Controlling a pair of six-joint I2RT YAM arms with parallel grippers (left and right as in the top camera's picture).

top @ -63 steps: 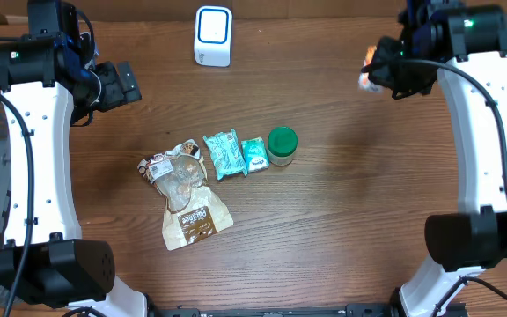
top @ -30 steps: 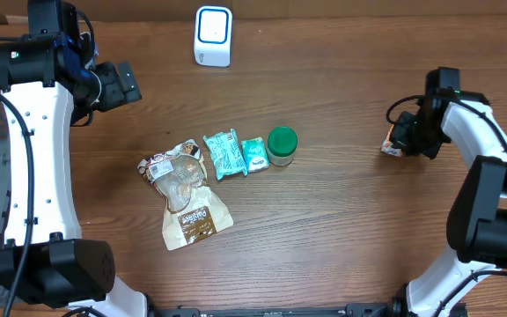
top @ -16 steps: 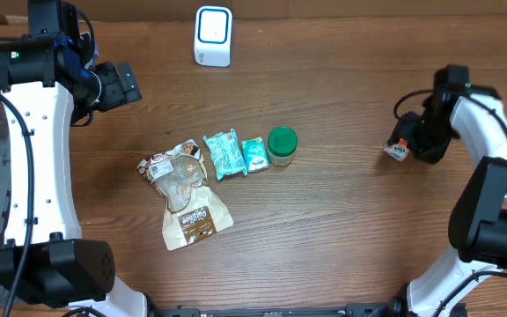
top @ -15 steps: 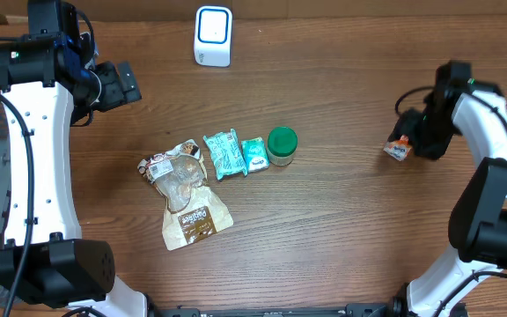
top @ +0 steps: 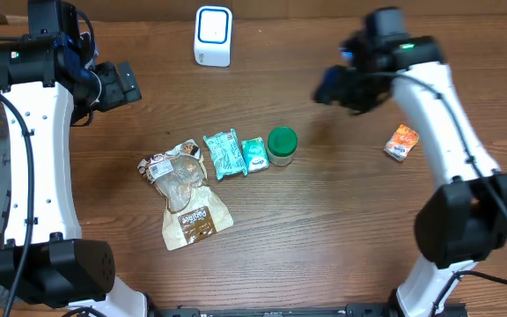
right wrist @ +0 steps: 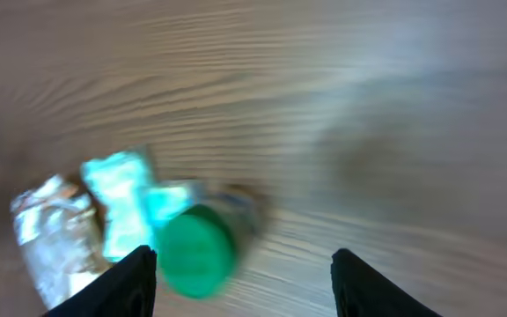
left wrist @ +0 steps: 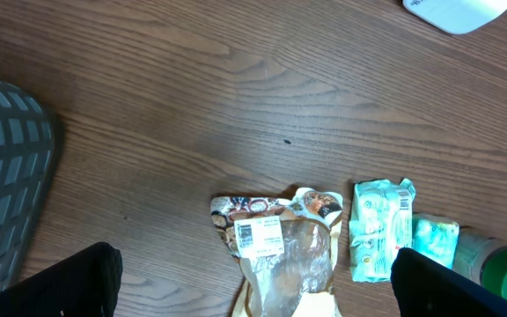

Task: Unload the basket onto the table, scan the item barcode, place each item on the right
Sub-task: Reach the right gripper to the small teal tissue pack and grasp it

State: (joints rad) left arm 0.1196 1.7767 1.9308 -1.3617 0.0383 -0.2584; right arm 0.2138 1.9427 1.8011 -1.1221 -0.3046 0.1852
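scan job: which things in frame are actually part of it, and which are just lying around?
Part of the job:
- white scanner
- brown snack pouch
- large teal packet
- small teal packet
- green-lidded jar
- orange packet, lying apart on the right

Just lying about:
- grey mesh basket at the left edge; use unclear

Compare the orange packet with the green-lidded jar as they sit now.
The orange packet lies alone at the right of the table; the green-lidded jar sits mid-table, right beside a teal packet. The orange packet is a flat, crinkled wrapper; the green-lidded jar is round and rigid. Both rest on the table, unheld.
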